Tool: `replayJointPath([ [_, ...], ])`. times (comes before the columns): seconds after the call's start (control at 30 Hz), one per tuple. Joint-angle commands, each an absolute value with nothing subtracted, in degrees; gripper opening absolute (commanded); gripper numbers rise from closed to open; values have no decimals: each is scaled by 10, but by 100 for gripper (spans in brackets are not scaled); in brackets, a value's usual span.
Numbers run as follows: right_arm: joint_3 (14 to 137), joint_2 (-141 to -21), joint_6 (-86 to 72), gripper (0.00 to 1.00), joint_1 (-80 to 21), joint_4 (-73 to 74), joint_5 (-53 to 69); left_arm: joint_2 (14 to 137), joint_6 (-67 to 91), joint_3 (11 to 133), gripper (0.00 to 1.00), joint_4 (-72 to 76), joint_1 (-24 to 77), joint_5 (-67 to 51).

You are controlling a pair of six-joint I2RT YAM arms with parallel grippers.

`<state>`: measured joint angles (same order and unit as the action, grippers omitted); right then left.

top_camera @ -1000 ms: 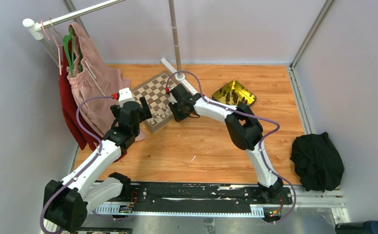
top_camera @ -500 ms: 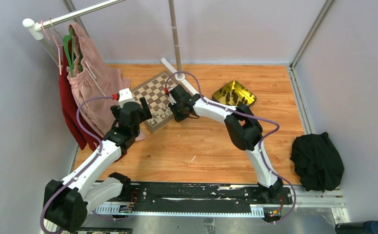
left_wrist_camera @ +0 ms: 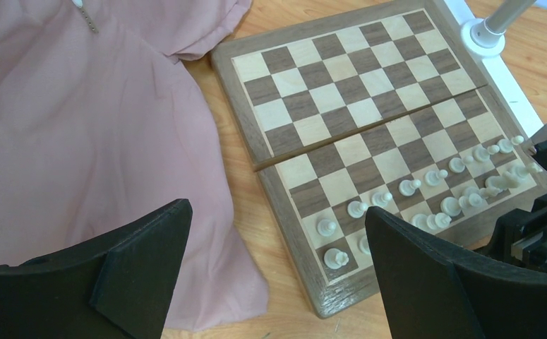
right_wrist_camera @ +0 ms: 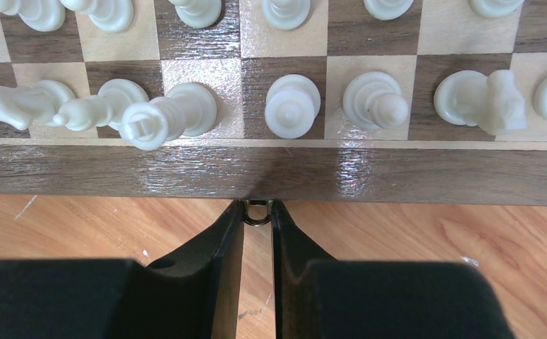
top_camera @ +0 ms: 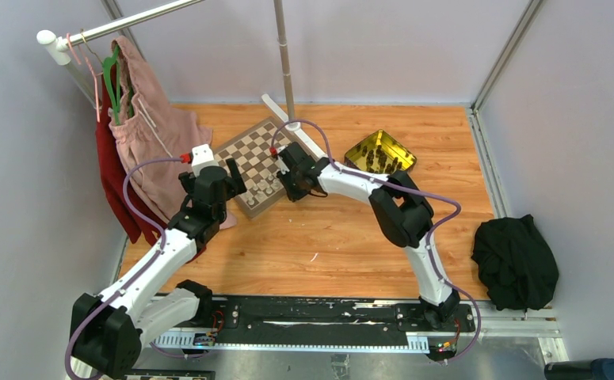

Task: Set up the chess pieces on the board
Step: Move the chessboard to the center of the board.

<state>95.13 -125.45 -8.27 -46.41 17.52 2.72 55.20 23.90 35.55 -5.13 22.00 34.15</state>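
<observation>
Board: the board lies left of centre on the table, most of its squares bare.
White men: the cream chess pieces fill the two ranks along its right edge.
Dark men: they appear to sit in the gold tin, well to the right.
Right gripper: nearly closed on a small metal ring at the border; you hold no piece.
Left gripper: spread wide and empty, above the board's near end.
Your step: probably release the ring, then fetch dark men singly, gripping low.
</observation>
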Motion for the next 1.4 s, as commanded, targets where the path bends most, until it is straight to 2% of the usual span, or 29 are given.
replayJointPath([
  [0.0, 917, -1226, -75, 5, -475, 211, 14, 541, 247, 349, 100, -45, 224, 359],
  [0.3, 863, -1179, -79, 4, -477, 205, 7, 536, 245, 352, 100, -50, 224, 367],
  [1.37, 528, -894, -123, 1, -484, 171, 1, 537, 259, 358, 100, -84, 226, 376],
])
